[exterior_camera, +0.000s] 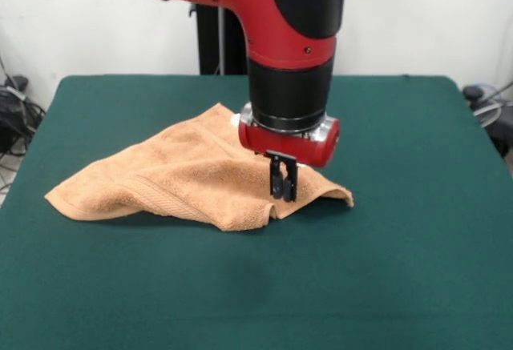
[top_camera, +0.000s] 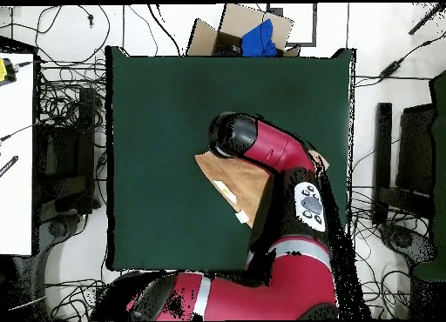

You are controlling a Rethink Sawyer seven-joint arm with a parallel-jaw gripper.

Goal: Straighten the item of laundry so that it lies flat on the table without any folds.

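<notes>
Folded towel on table, tool above it; overhead, arm hides most.

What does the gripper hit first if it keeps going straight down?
The gripper points down at the orange-tan towel; it would meet the raised fold first, the green table beneath. It does not touch yet.

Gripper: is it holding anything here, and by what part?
The gripper appears shut but empty, above a raised fold of the towel near its front right corner; that part is lifted off the table.
</notes>
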